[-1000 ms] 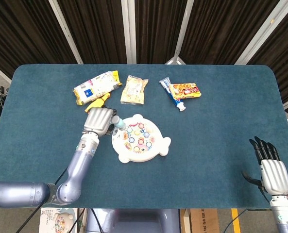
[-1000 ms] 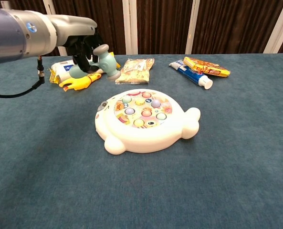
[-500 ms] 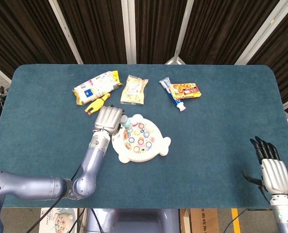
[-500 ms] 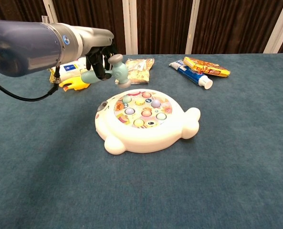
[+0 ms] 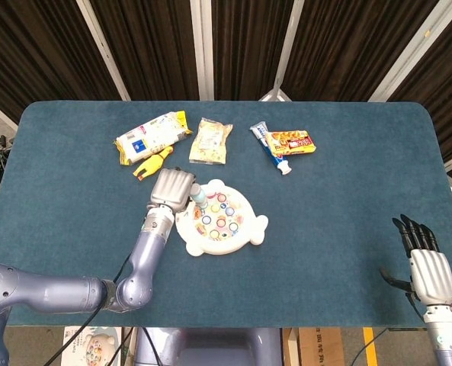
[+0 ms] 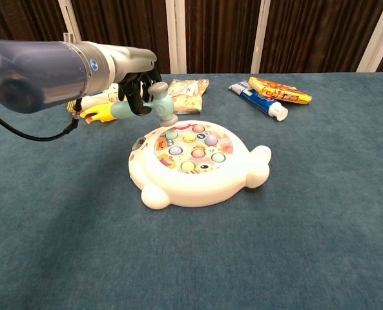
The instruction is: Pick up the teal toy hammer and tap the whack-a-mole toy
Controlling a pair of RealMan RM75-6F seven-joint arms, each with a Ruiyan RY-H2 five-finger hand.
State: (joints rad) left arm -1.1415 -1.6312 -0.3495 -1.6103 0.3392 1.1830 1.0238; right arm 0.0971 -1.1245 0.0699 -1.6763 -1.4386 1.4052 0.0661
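My left hand (image 6: 134, 81) (image 5: 172, 188) grips the teal toy hammer (image 6: 154, 103) by its handle. The hammer head (image 5: 199, 197) hangs just above the rear left part of the whack-a-mole toy (image 6: 197, 161) (image 5: 220, 217), a white rounded toy with several coloured buttons on top. Whether the head touches a button I cannot tell. My right hand (image 5: 425, 263) rests far off at the table's front right edge, fingers straight and apart, holding nothing; the chest view does not show it.
Behind the toy lie a yellow rubber chicken (image 5: 152, 162), a white snack bag (image 5: 151, 136), a yellow snack packet (image 5: 211, 141), a toothpaste tube (image 5: 271, 148) and a small orange box (image 5: 292, 142). The blue cloth (image 5: 347, 191) covers the table.
My left hand has carried the hammer rightward and down, from beside the toy's left edge to over its rear left buttons. The right hand has not moved.
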